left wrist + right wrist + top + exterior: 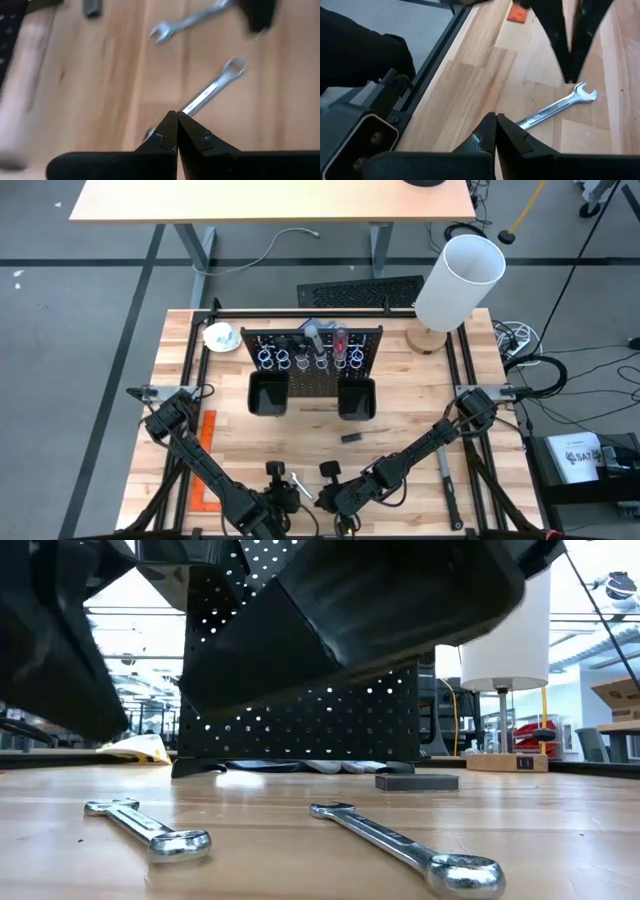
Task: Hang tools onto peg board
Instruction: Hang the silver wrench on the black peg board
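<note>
Two silver wrenches lie flat on the wooden table near its front edge, one point(150, 830) beside the other point(400, 845). My left gripper point(176, 117) is shut and hovers over the shaft of one wrench point(210, 90). It is also in the high view point(290, 490). My right gripper point(495, 117) is shut just above a wrench point(555, 107). It is also in the high view point(322, 498). The black peg board point(315, 355) stands upright at the middle far side. A few tools point(325, 335) sit in its wire rings, above two black bins point(268, 395).
A small dark block point(351, 438) lies between the peg board and the grippers. An orange square point(205, 440) lies at the left. A long grey tool point(447, 480) lies at the right. A white lamp point(455, 280) stands at the far right and a white object point(220, 336) at the far left.
</note>
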Action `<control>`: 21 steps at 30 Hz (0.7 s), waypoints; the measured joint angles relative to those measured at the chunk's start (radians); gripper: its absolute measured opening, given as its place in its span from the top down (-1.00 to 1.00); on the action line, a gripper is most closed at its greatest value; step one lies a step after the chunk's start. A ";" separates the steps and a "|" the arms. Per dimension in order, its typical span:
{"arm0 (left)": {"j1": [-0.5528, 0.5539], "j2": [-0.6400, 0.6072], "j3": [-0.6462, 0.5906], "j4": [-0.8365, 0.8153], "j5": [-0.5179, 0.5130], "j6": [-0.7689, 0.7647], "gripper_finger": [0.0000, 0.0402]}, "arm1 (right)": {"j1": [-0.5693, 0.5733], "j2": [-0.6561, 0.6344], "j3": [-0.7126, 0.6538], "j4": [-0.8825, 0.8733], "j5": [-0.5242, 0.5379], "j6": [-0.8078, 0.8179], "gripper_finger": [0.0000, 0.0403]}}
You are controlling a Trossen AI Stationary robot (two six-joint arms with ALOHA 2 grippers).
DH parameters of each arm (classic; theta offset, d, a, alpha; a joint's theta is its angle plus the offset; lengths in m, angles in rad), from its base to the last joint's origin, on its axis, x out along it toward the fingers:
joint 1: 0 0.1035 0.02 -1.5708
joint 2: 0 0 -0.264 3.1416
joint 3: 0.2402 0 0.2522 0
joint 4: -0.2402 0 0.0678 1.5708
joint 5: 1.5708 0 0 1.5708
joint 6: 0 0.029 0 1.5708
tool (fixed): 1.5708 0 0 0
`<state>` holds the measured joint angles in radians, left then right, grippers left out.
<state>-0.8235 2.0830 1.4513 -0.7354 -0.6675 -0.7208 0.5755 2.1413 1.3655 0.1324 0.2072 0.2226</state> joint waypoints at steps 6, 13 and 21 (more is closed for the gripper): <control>-0.004 -0.086 -0.117 0.266 -0.016 0.100 0.97 | 0.000 0.001 0.000 0.015 0.002 0.000 1.00; -0.028 -0.189 -0.274 0.432 -0.076 0.111 0.97 | 0.000 0.002 0.000 0.023 0.003 0.000 1.00; -0.030 -0.304 -0.582 0.944 -0.053 0.212 0.97 | 0.000 0.009 0.000 0.048 0.003 -0.007 1.00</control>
<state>-0.8531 1.7790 0.8696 0.2087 -0.7202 -0.5084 0.5755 2.1498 1.3659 0.1803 0.2104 0.2157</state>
